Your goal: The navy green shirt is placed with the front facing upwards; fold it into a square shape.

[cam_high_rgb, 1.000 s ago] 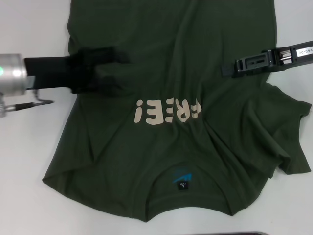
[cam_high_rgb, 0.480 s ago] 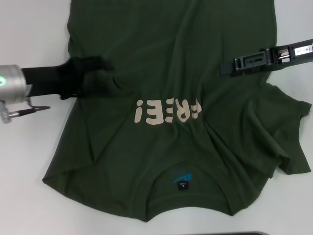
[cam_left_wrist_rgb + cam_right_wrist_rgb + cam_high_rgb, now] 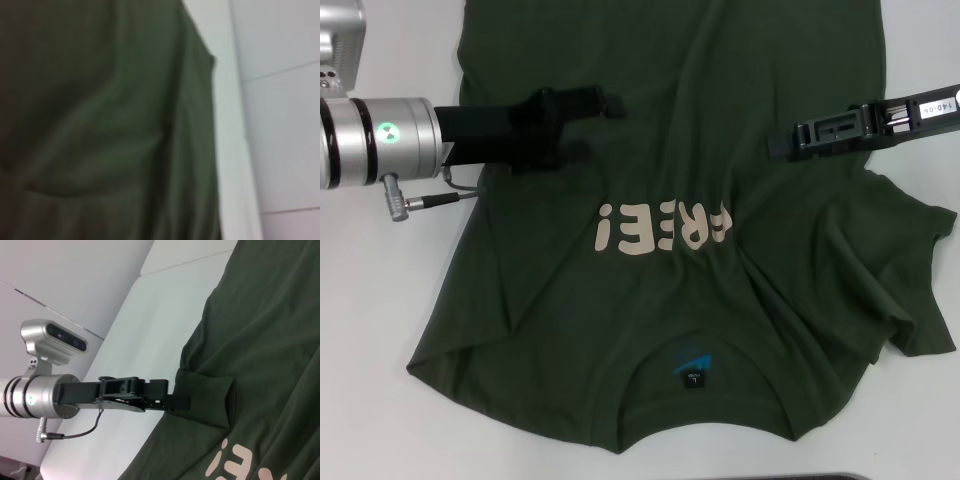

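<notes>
The navy green shirt [image 3: 670, 230] is spread front-up across the white table [image 3: 380, 420], collar and blue neck label [image 3: 692, 367] at the near edge, cream lettering [image 3: 665, 226] across the middle, hem at the far side.

Beyond the lettering, on the robot's left, the left gripper [image 3: 582, 105] is seen over the shirt's side edge, open above a fold of its cloth. The gripper is shown by the right wrist view: the fingers [image 3: 172, 401] are held over a raised flap of fabric (in the head view it is only dark against dark).

On the right, level with it, the right gripper [image 3: 782, 143] is held over the opposite side of the shirt; whether its fingers are spread cannot be told.

In the left wrist view only wrinkled green cloth [image 3: 100, 125] and the table edge [image 3: 232, 165] are shown.
</notes>
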Available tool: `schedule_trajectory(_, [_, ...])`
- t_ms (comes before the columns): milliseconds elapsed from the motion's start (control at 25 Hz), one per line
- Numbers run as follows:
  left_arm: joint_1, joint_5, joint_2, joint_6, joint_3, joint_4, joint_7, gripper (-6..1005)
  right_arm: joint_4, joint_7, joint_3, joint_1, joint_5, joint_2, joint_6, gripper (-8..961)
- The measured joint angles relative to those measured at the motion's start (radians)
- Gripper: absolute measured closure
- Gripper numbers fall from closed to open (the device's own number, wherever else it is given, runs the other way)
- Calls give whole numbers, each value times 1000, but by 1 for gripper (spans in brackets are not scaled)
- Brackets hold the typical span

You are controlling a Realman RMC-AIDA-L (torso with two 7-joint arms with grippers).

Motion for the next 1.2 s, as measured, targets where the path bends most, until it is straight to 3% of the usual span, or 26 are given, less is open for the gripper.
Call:
schedule_trajectory(120, [16, -8, 9, 33, -2, -25, 0, 131, -3, 0, 1, 0, 0, 0, -2, 219])
schedule_trajectory(480, [137, 29, 103, 140, 7, -67, 43, 131, -3, 0, 0, 4, 0, -1, 1, 219])
schedule_trajectory(1200, [145, 137, 68, 80, 15, -93, 134, 129, -4, -6, 4, -2, -1, -3, 2, 220])
